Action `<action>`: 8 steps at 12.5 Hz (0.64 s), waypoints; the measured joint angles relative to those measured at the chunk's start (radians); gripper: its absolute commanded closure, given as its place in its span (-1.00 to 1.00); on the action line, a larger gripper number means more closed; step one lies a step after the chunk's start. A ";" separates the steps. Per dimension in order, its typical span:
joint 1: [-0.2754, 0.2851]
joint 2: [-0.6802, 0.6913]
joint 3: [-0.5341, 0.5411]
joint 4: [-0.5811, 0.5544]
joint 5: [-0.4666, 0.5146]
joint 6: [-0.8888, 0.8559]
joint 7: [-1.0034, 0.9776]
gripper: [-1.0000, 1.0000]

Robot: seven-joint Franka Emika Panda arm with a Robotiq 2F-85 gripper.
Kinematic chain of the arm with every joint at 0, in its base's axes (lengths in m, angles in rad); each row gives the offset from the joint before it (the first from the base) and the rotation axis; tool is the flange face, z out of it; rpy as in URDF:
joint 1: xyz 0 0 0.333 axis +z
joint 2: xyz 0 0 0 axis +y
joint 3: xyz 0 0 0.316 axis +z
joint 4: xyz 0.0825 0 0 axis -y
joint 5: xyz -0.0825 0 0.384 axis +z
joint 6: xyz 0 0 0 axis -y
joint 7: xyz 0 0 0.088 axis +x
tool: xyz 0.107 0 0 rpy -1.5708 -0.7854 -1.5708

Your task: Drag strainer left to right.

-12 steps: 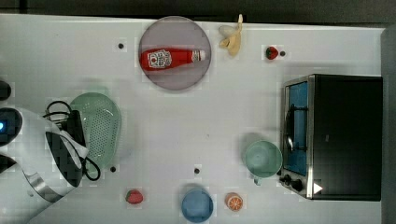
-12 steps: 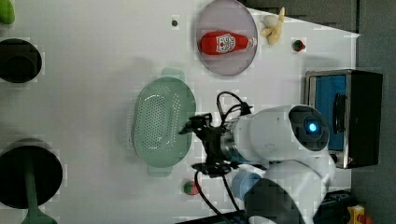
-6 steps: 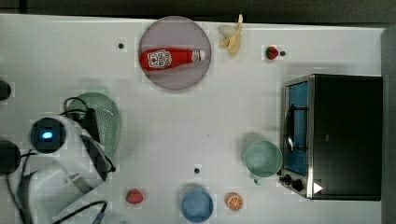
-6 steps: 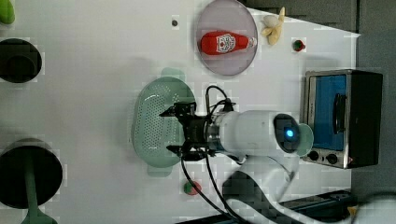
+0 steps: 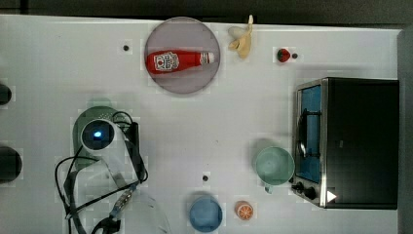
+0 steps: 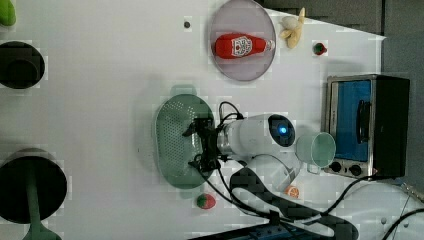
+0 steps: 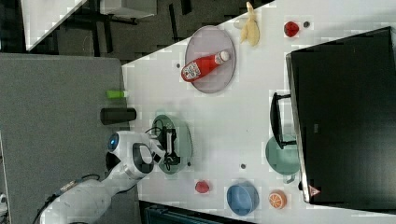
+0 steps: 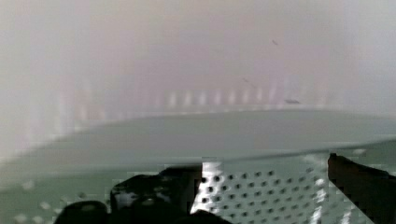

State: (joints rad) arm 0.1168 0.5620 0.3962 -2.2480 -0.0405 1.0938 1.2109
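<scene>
The strainer (image 6: 172,142) is a pale mint-green oval colander lying toward the left view's left of centre. Its tab handle (image 5: 100,103) shows in the top view, where my arm's wrist (image 5: 97,134) covers most of its bowl. My gripper (image 6: 196,146) stands open over the bowl near the rim on the left view's right, one finger toward each long end. The right view shows the gripper (image 7: 171,146) over the strainer (image 7: 183,136). Up close in the wrist view, the perforated inside of the strainer (image 8: 261,193) lies between two dark fingers (image 8: 149,193). Nothing is gripped.
A ketchup bottle (image 5: 175,60) lies on a round plate (image 5: 160,34), with a banana (image 5: 242,40) and a strawberry (image 5: 283,54) beyond. A toaster oven (image 5: 350,141), teal cup (image 5: 274,165), blue bowl (image 5: 205,214) and orange half (image 5: 244,210) are on the top view's right.
My arm has come down, and the gripper is now low over the strainer, near its rim. The fingers stay open. The strainer has shifted a little toward the left view's right and bottom.
</scene>
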 measured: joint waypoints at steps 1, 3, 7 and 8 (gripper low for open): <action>-0.005 0.003 -0.006 0.000 -0.005 0.026 0.000 -1.00; -0.008 -0.020 -0.016 -0.006 -0.007 0.021 0.003 -1.00; 0.011 -0.035 -0.051 0.018 0.014 0.042 0.011 -1.00; 0.004 -0.046 -0.060 0.008 0.017 0.033 0.011 -1.00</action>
State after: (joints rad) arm 0.1205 0.5161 0.3364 -2.2402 -0.0230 1.1270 1.2217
